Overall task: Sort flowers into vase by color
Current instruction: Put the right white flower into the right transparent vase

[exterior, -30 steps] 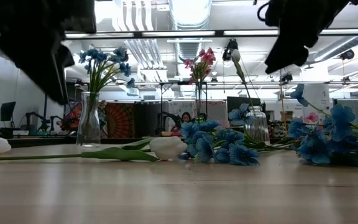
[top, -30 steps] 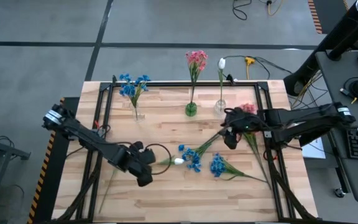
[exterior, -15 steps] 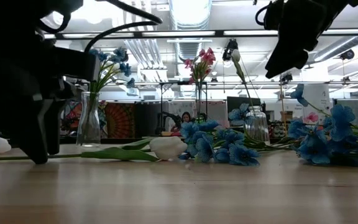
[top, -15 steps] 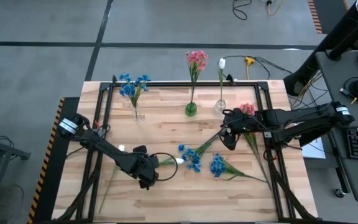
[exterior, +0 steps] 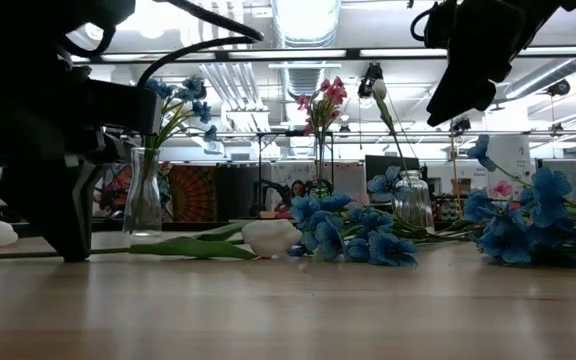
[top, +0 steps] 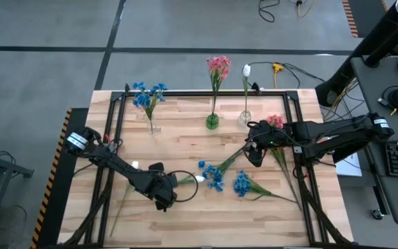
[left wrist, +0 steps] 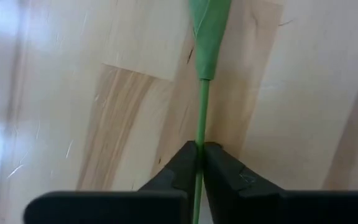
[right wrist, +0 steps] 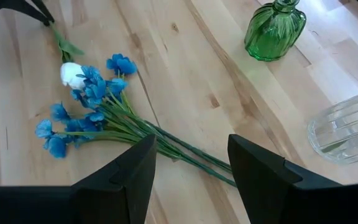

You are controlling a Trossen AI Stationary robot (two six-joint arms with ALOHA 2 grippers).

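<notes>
A pale wooden table [top: 185,214] framed by black rails carries two dark robot arms and a scatter of artificial flowers. The left gripper [left wrist: 199,163] is down at the tabletop on the left half, its fingers pinched shut on the thin green stem of a white tulip sprig [top: 197,179] that lies flat, the bud pointing toward the table's centre and touching a blue flower sprig [top: 213,173]. The right gripper [right wrist: 191,163] hangs above the right half of the table, its fingers parted and holding nothing, over the stems of that blue sprig. A second blue flower sprig [top: 241,184] lies just beside the first, and a pink flower sprig [top: 276,122] rests on the table near the right arm. Along the far edge stand three vases: a clear vase with blue flowers [top: 152,124], a green vase with pink flowers [top: 213,122], and a clear ribbed vase with one white tulip [top: 244,118].
</notes>
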